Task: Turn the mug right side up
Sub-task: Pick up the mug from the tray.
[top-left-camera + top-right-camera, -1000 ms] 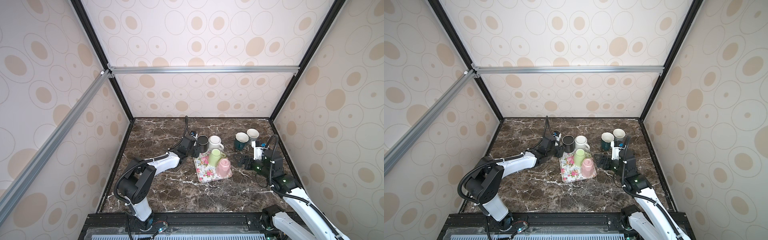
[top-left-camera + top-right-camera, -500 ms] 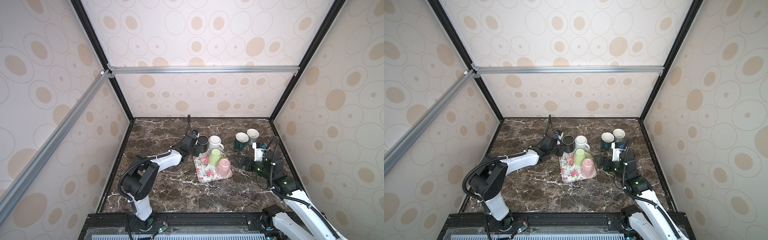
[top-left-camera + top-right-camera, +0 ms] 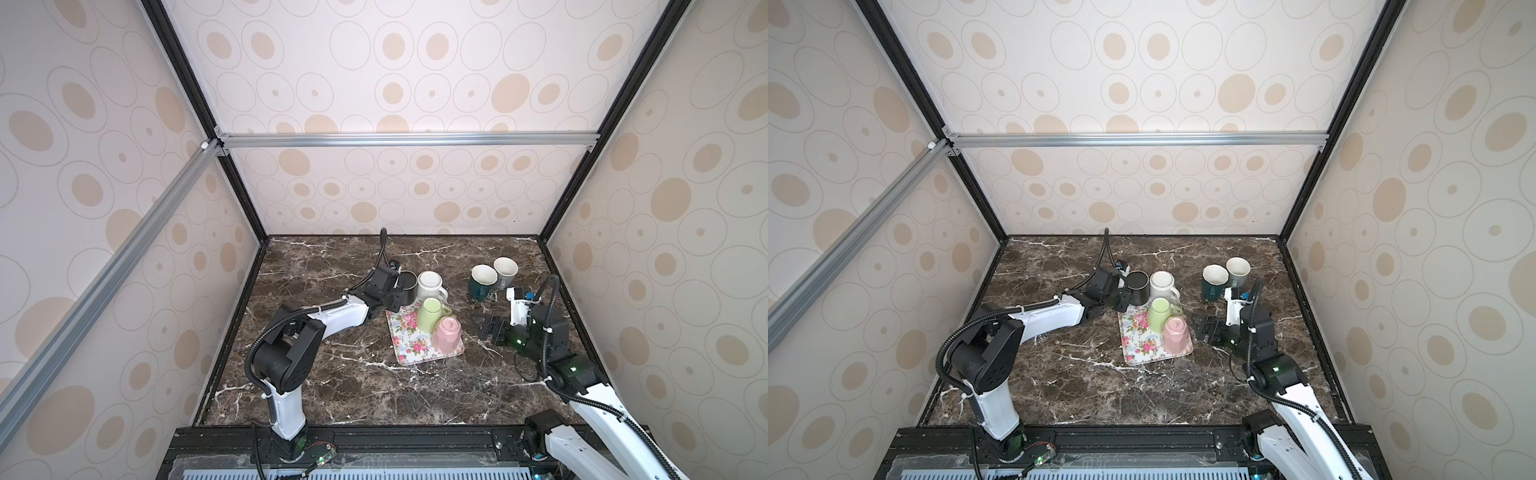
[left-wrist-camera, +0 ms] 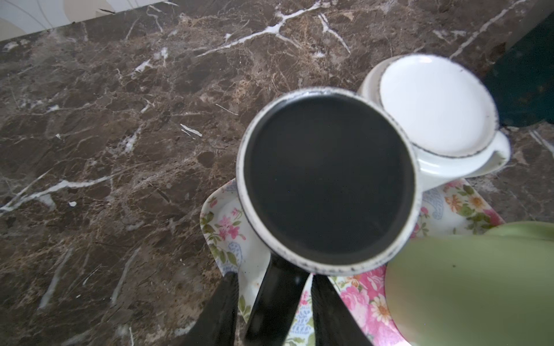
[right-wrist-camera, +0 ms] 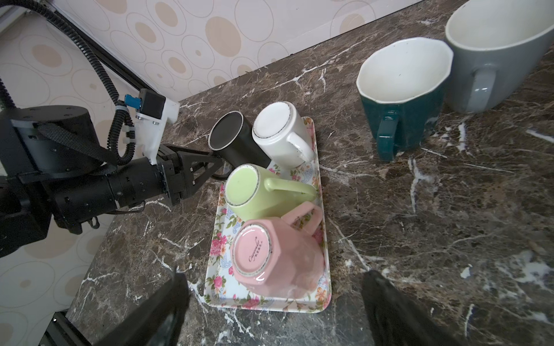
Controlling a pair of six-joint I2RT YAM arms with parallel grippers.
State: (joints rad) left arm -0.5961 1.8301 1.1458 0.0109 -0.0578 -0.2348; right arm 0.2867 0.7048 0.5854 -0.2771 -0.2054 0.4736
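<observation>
A black mug (image 4: 326, 185) stands upside down on the far left corner of a floral tray (image 3: 415, 353), and shows in both top views (image 3: 409, 286) (image 3: 1138, 286). Its handle (image 4: 275, 299) points at my left gripper (image 4: 275, 277). The jaws straddle that handle, with a thin strip of tray showing on each side. From the right wrist view the left gripper (image 5: 218, 163) reaches in low beside the black mug (image 5: 233, 140). My right gripper (image 3: 484, 328) hovers open, right of the tray, holding nothing.
On the tray, also upside down, are a white mug (image 3: 430, 284) touching the black one, a green mug (image 3: 430, 313) and a pink mug (image 3: 446, 334). A teal mug (image 3: 482, 282) and a grey mug (image 3: 505, 270) stand upright at the back right.
My left gripper has edged forward onto the black mug's handle and its jaws have narrowed around it. The right arm has shifted slightly back toward the front right.
</observation>
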